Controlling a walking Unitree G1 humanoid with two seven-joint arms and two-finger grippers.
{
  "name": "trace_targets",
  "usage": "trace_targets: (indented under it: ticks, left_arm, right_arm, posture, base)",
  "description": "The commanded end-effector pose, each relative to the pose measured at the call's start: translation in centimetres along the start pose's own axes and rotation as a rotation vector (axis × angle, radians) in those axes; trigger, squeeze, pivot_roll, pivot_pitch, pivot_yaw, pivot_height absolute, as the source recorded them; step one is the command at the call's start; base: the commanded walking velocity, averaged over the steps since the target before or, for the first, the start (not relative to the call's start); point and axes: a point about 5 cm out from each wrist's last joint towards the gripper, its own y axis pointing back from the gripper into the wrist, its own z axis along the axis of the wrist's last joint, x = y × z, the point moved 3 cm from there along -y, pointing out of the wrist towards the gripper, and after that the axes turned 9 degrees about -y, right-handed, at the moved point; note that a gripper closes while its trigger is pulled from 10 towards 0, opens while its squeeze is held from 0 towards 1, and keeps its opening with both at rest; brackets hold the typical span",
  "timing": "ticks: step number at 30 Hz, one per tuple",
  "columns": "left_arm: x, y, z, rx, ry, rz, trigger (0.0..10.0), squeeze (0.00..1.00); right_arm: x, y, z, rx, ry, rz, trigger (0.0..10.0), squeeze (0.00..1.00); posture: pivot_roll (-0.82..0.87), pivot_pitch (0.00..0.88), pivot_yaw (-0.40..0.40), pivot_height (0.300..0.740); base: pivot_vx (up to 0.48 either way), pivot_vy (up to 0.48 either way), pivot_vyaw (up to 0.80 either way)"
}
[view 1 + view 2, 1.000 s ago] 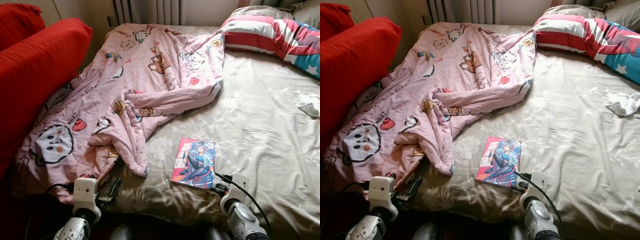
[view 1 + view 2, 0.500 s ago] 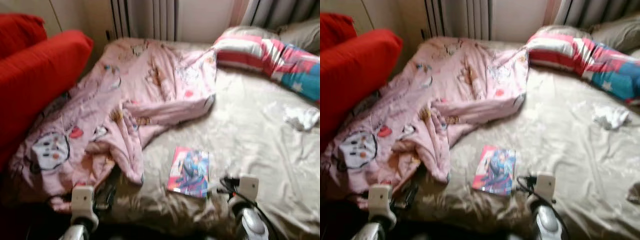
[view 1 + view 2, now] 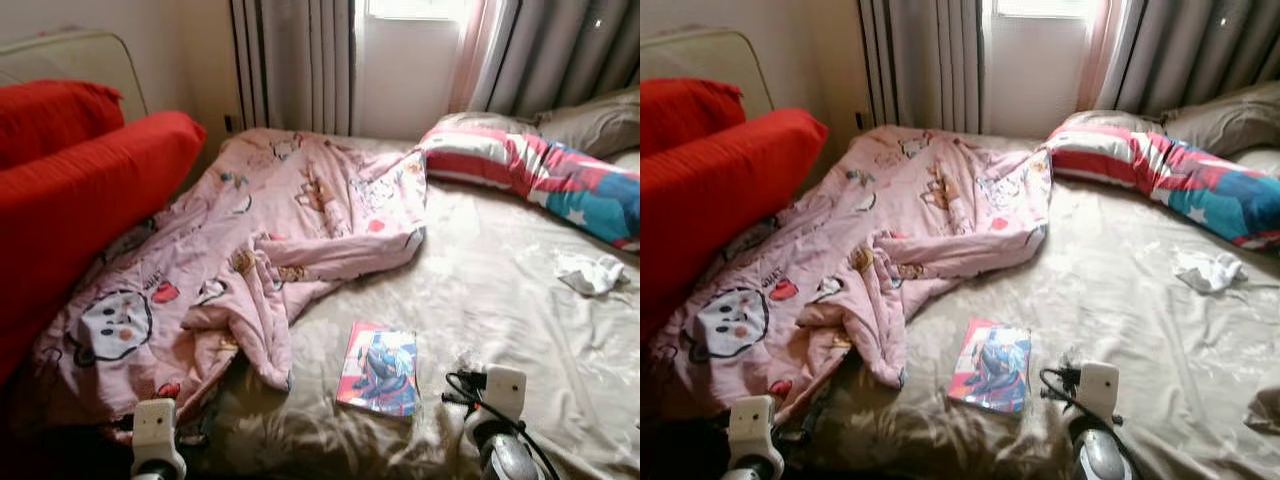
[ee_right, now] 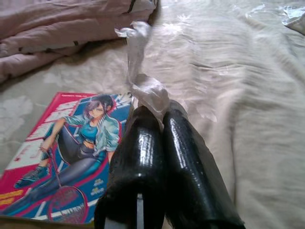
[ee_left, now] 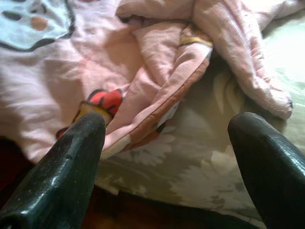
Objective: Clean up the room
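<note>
Barely begun: right gripper (image 4: 159, 119) pinches a clear wrapper scrap (image 4: 143, 90) above the magazine (image 3: 380, 368) on the bed (image 3: 500, 300); left gripper (image 5: 167, 143) gapes empty by the rumpled pink quilt (image 3: 260, 240); white tissue (image 3: 590, 273) remains uncollected.

Each arm ends in a white, boxy wrist housing with rounded corners and a small dark spot on its face. The left wrist housing (image 3: 157, 430) tops a silver forearm. A looped black cable (image 3: 478, 395) runs beside the right wrist housing (image 3: 503, 390) and down along the rounded silver forearm (image 3: 505, 458). The left gripper (image 5: 167, 143) has two thick black fingers (image 5: 66, 176) with a dull, faintly pebbled surface and blunt, rounded tips. The right gripper (image 4: 159, 117) has glossy black fingers (image 4: 188, 167), smooth and rounded, catching bright streaks of light.
</note>
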Motion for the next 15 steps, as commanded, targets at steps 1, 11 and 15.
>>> trace_targets:
  ticks: [1, 11, 15]
  left_arm:
    - [0.6, 0.3, -1.1, 0.041, -0.011, 0.011, 10.0, 0.00]
    - [0.7, 0.9, -3.8, 0.163, -0.016, 0.008, 10.0, 0.00]
    - [0.4, 1.2, -5.1, 0.235, -0.034, -0.013, 10.0, 0.00]
  right_arm:
    - [-0.1, 0.1, -0.5, 0.018, -0.003, -0.007, 10.0, 0.00]
    - [-1.7, 1.7, -3.7, 0.167, 0.010, -0.064, 10.0, 0.00]
    - [-2.3, 2.4, -5.3, 0.257, 0.028, -0.088, 10.0, 0.00]
  posture:
    - [0.05, 0.000, -0.020, 0.669]
    - [0.06, 0.000, -0.017, 0.724]
    - [0.06, 0.000, -0.017, 0.740]
  base:
    - [0.000, 0.000, 0.00]
    - [0.000, 0.000, 0.00]
    - [0.000, 0.000, 0.00]
